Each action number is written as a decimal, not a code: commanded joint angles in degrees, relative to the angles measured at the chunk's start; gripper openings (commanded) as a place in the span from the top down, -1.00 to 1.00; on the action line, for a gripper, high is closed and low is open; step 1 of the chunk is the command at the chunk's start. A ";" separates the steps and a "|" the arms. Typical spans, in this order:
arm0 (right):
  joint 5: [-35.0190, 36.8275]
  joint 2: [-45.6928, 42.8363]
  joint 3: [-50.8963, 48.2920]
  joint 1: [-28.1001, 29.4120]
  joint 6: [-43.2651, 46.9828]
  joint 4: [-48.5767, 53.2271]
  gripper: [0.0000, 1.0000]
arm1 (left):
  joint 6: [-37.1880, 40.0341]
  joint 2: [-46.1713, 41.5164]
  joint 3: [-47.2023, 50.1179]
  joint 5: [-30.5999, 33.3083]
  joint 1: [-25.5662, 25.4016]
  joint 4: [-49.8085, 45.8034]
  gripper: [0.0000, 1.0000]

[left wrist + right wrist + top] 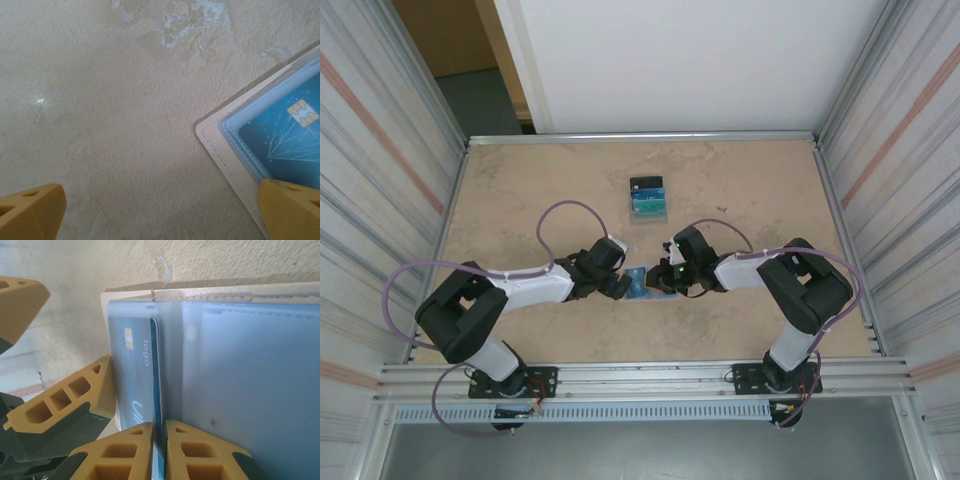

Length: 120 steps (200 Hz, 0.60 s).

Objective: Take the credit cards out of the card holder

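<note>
Near the middle of the sandy desk (520, 190), my right tool (160, 452) stood slightly open around the edge of the thin blue plastic card (132, 365) inside the open tan-and-blue folding card holder (250, 370). My left tool (160, 215) stood wide open. A small pinch could slip, or drag the holder.

The bench (520, 190) has a beige, mottled, stone-like top. In the left wrist view it carries pale bluish blotches (195, 17) on its far part and a small bright glint (40, 100) to the left. A thin metal strip (640, 137) edges its far side. Ribbed metal walls with a faded orange stripe stand on the left (380, 130) and right (900, 120). A white panel (690, 60) rises behind, with a brown opening (450, 35) at far left. Aluminium rails (650, 378) and a slotted strip (650, 412) run along the near edge.
</note>
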State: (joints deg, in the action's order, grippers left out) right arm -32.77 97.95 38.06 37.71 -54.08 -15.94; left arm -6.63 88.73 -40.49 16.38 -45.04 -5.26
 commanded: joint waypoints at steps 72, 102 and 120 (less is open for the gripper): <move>-3.35 -0.48 -2.29 -1.33 -2.91 -7.32 0.84 | 0.14 1.25 -1.18 1.76 -0.47 -3.41 -0.97; -3.94 -0.63 -3.31 -1.90 -3.60 -9.14 0.81 | 0.11 1.36 -1.27 1.77 -0.40 -3.46 -0.97; -4.73 -0.49 -3.81 -1.99 -4.34 -11.37 0.79 | 0.13 1.45 -1.43 1.88 -0.43 -3.68 -0.97</move>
State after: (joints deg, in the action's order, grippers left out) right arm -35.59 97.95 35.33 36.23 -56.64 -23.51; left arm -6.66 88.97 -41.04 17.23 -45.08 -6.37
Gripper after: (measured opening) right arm 0.100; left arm 0.986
